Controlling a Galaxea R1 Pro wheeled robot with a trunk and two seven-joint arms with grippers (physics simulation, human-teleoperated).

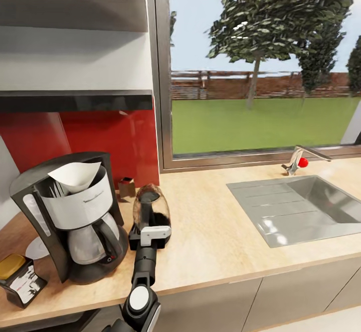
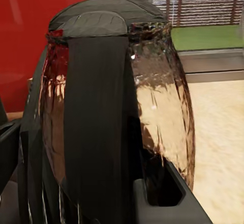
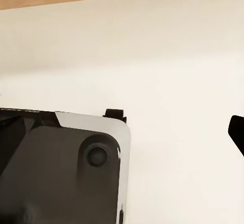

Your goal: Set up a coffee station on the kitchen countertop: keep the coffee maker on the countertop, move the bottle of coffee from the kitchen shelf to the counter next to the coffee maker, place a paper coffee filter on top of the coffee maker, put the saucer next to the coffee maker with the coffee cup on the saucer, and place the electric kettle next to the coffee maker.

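Left gripper (image 1: 149,239) at the near side of the electric kettle (image 1: 151,210), 1 dark finger (image 2: 10,153) on either side of the black handle (image 2: 96,127); whether clamped onto the handle or merely bracketing it cannot be told (contact hidden in the head view, fingers cut off at the picture's edge in the left wrist view). Kettle upright on the wooden countertop (image 1: 215,231), right at the gripper, its tinted glass body close up in the wrist view.

Just to the gripper's left, the coffee maker (image 1: 75,216), upright, with the paper coffee filter (image 1: 75,175) sitting in its top housing. Farther left, behind the machine's base, an edge of the saucer (image 1: 35,247) flat on the counter. Near the counter's front edge, left again, the bottle of coffee (image 1: 19,279) with its yellow-orange cap. Beyond the kettle, against the red backsplash (image 1: 100,136), a small brown box (image 1: 126,187). Above and left of the gripper, the kitchen shelf (image 1: 75,100).

Well off to the gripper's right, the sink (image 1: 301,209) with its tap (image 1: 301,157) under the window (image 1: 260,61).

Right gripper: 1 dark tip (image 3: 237,132) against a pale surface, beside part of the robot's dark body (image 3: 61,173); released or clenched cannot be told.
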